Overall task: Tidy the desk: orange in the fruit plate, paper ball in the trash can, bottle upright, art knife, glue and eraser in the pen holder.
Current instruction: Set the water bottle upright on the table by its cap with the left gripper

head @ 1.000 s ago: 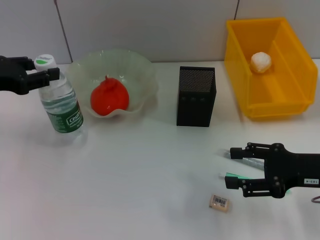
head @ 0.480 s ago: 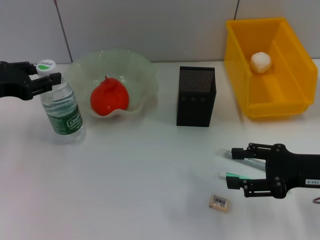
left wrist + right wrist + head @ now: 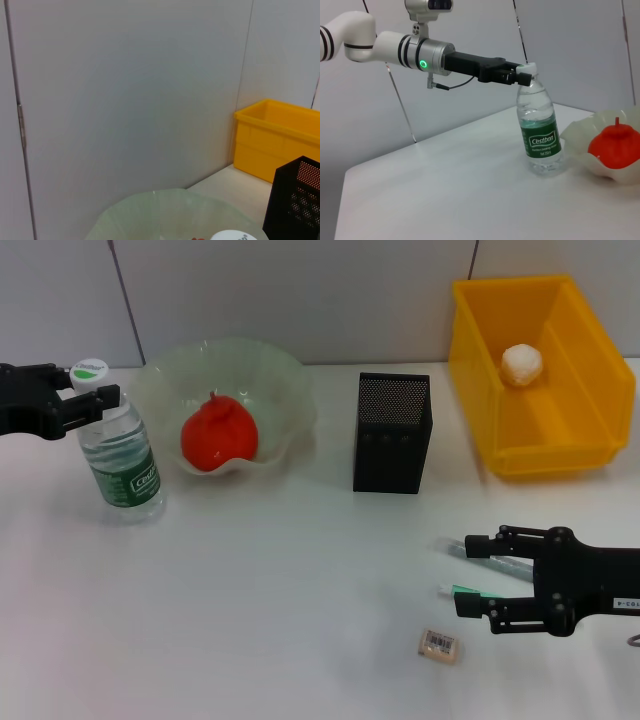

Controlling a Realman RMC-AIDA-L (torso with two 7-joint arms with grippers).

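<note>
The clear bottle (image 3: 122, 450) stands upright at the table's left, and my left gripper (image 3: 98, 390) is shut on its neck just under the cap (image 3: 527, 67). The orange (image 3: 218, 433) lies in the pale-green fruit plate (image 3: 270, 365). A white paper ball (image 3: 522, 363) rests inside the yellow trash can (image 3: 470, 360). The black mesh pen holder (image 3: 392, 432) stands mid-table. At the front right, my right gripper (image 3: 470, 573) is open, its fingers on either side of a clear tube (image 3: 478, 548) and a green-tipped tool (image 3: 458, 590). The beige eraser (image 3: 439, 644) lies just in front of it.
A grey wall panel runs right behind the table. The left wrist view shows the fruit plate's rim (image 3: 170, 212), the trash can (image 3: 275, 140) and the pen holder (image 3: 297, 200). The right wrist view looks across bare tabletop at the bottle (image 3: 539, 130) and orange (image 3: 615, 145).
The bottle has stayed about as it was, with my left gripper on its neck. My right gripper has barely moved.
</note>
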